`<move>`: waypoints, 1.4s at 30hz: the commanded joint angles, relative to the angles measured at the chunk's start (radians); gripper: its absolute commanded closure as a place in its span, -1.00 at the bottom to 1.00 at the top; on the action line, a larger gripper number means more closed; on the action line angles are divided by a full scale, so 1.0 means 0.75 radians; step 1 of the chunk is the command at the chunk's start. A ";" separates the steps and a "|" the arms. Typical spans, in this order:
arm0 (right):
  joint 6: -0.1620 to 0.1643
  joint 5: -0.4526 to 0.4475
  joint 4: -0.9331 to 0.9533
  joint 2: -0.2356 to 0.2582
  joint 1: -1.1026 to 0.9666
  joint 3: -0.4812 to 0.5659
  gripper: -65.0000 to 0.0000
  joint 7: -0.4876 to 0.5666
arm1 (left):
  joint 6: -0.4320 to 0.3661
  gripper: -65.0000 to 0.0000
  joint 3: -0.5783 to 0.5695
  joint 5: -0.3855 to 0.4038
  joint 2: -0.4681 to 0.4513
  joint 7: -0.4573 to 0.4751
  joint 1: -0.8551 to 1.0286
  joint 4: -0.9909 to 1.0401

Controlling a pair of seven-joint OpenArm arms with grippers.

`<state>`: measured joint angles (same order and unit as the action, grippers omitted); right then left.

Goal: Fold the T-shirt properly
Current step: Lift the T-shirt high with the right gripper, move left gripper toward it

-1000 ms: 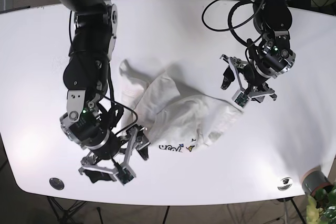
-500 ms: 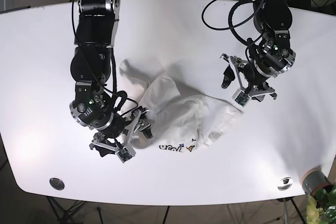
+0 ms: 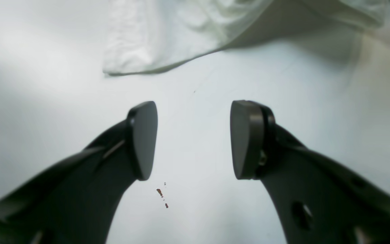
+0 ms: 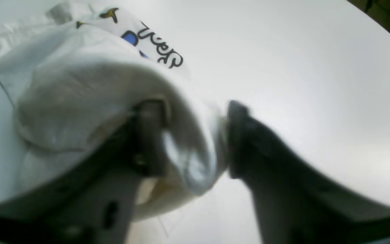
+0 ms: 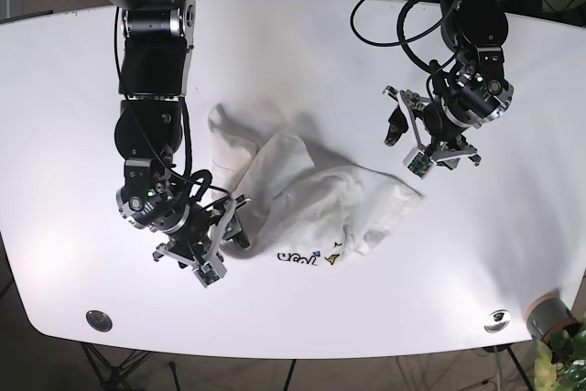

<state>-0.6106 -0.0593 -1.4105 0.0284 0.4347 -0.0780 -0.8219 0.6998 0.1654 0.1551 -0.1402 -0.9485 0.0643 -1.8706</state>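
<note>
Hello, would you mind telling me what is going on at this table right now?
A two-armed robot is working on folding a white T-shirt that lies crumpled on the white table. The right gripper has its jaws around a bunched fold at the shirt's edge near the printed lettering. The left gripper is open and empty, hovering over bare table just short of the shirt's other end. No neat fold has been made yet.

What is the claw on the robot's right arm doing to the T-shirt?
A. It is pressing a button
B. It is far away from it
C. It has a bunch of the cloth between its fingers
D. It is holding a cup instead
C: in the right wrist view, a bunch of the white T-shirt sits between the fingers of the right claw, while the left claw is open over bare table.
</note>
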 commanded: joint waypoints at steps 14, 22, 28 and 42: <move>0.009 -0.014 -0.250 -0.014 0.154 0.007 0.95 -0.192 | -0.002 0.05 0.006 0.015 -0.013 0.026 -0.023 -0.023; 0.011 0.088 -0.315 -0.053 0.473 0.201 0.95 -0.302 | -0.002 0.04 0.008 0.015 0.018 0.028 -0.029 -0.031; 0.009 0.113 -0.285 -0.078 0.811 0.326 0.95 -0.382 | -0.002 0.04 0.006 0.015 0.061 0.028 -0.029 -0.031; 0.007 0.129 0.175 -0.188 1.161 0.383 0.95 -0.386 | -0.002 0.04 0.008 0.015 0.059 0.175 -0.027 -0.087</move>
<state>-0.6109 0.0277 -1.3125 -0.1146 1.2728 0.2157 -1.1118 0.6975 0.1688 0.1547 -0.0910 -0.8600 0.0597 -1.9087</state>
